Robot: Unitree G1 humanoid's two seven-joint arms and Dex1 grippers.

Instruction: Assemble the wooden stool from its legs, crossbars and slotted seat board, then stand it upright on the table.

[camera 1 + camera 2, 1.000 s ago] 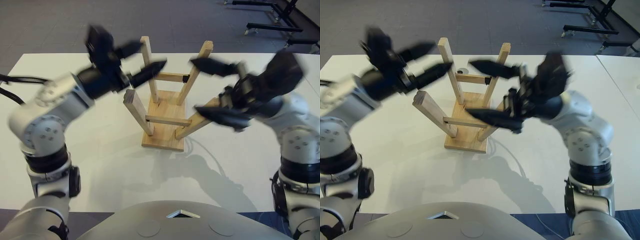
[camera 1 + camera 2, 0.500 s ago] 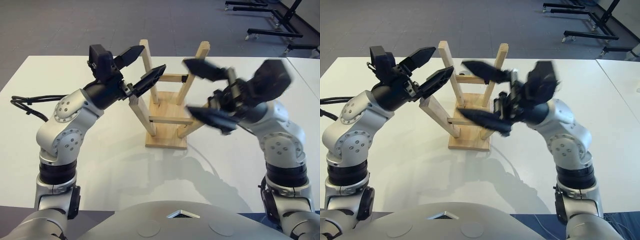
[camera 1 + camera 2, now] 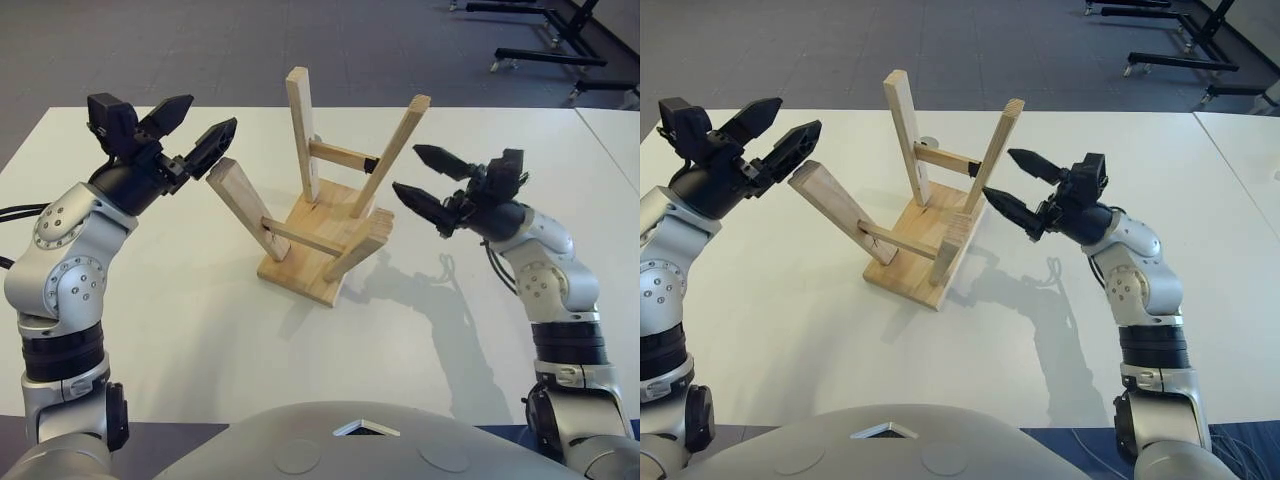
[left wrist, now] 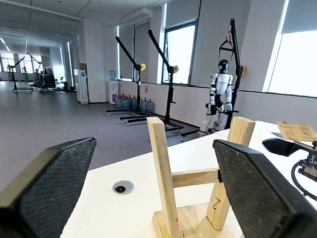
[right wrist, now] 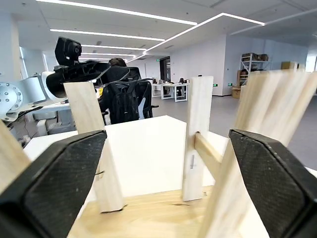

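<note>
The pale wooden stool (image 3: pixel 325 225) rests upside down on the white counter (image 3: pixel 200 330), seat board down, legs up. The left gripper (image 3: pixel 210 112) and right gripper (image 3: pixel 405 168) flank it, fingers apart, touching nothing. Best clamp opposite legs near a crossbar and turn together.

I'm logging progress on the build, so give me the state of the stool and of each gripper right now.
Wooden stool: assembled, upside down, not yet turned upright.
Left gripper: open, holding nothing.
Right gripper: open, holding nothing.
</note>
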